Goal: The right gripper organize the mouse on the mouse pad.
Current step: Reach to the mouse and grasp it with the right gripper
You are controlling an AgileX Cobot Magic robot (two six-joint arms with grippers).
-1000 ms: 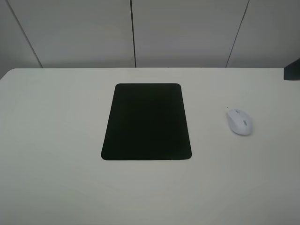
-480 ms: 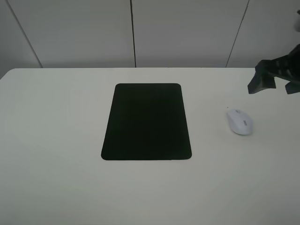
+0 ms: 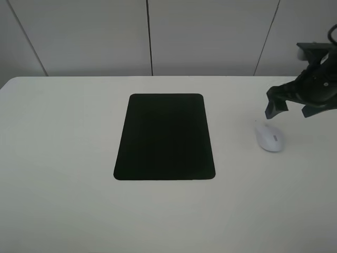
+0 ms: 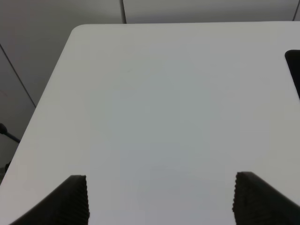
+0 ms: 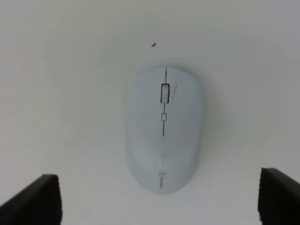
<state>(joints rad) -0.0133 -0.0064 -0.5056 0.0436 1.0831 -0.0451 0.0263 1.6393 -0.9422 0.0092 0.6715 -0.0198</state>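
The white mouse (image 3: 270,138) lies on the white table, to the right of the black mouse pad (image 3: 165,136) and apart from it. My right gripper (image 3: 288,107) hangs open in the air just above and behind the mouse, touching nothing. In the right wrist view the mouse (image 5: 164,126) lies centred between the two spread fingertips (image 5: 40,201). My left gripper (image 4: 159,199) is open over bare table; it does not show in the exterior high view. A corner of the pad (image 4: 294,70) shows at the edge of the left wrist view.
The white table (image 3: 63,158) runs back to a grey panelled wall (image 3: 210,37). Its rounded far left corner (image 4: 82,29) shows in the left wrist view. A tiny dark speck (image 5: 153,45) lies on the table beyond the mouse.
My right arm has come in from the right edge and moved left and down, so that its open gripper now hangs just over the mouse. The mouse and pad have not moved.
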